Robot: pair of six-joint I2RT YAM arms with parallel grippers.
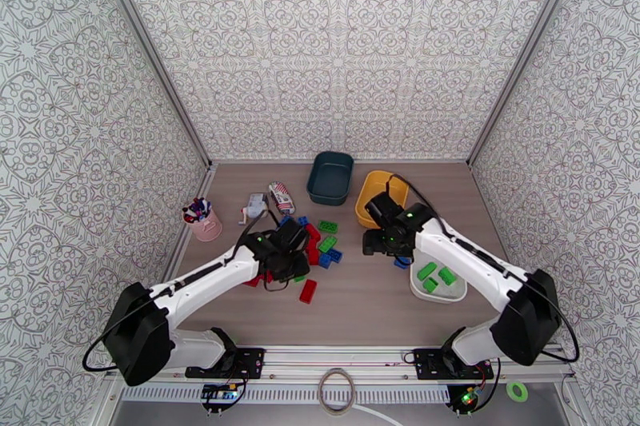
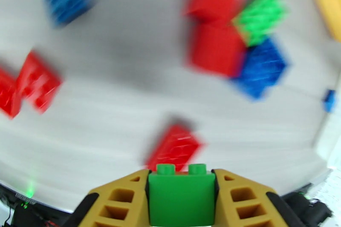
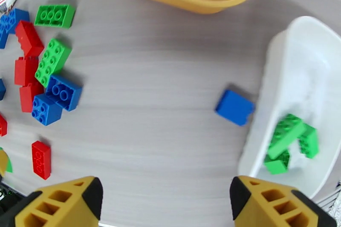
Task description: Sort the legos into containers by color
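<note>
Three green legos [image 3: 286,135] lay in the white tray [image 3: 273,74], so I'd read that bin as the green one. L end effector [image 2: 181,173] was clamped on a green brick [image 2: 181,200], studs up, fingers snug on both sides, over the loose pile [image 3: 53,59] on the bench [image 2: 128,108]. Wrist view was blurred, so height off the bench: can't tell. R end effector [image 3: 166,189] was spread wide w/ nothing in it, hovering over bare bench between pile and tray.

Key relation: the tray sat to the robot's right of the L end effector, well apart, w/ the R arm in between. R arm was far nearer the tray. L arm would prob. have to reach across toward it, or risk crowding the R arm.

One blue brick [image 3: 234,107] lay just beside the tray's outer wall, no studs showing, apart from the pile and closest to the R end effector. Prob. that arm's pick. Yellow bin [image 3: 183,0] and teal bin [image 1: 330,177] stood at the far side.
</note>
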